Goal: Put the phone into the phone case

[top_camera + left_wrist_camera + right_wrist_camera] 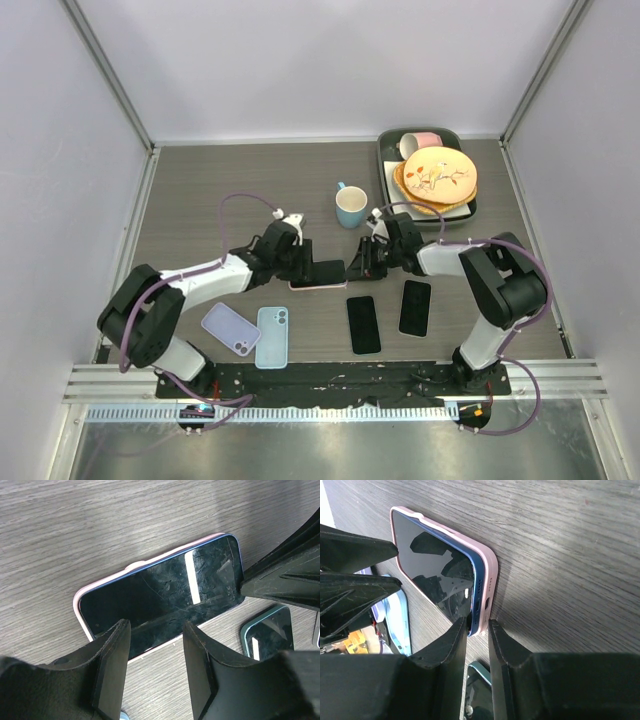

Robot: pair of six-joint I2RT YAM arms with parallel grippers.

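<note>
A blue phone with a dark screen lies in a pink phone case at the table's middle. In the left wrist view the phone fills the centre and the case shows as a pink rim round it. My left gripper stands open over the phone's near long edge at its left end. My right gripper is shut on the bottom corner of the phone and case, one finger on the screen side and one on the case's back.
A blue cup stands just behind the phone. A tray at the back right holds plates and a pink cup. Two black phones lie in front, with a lavender case and a light blue case at front left.
</note>
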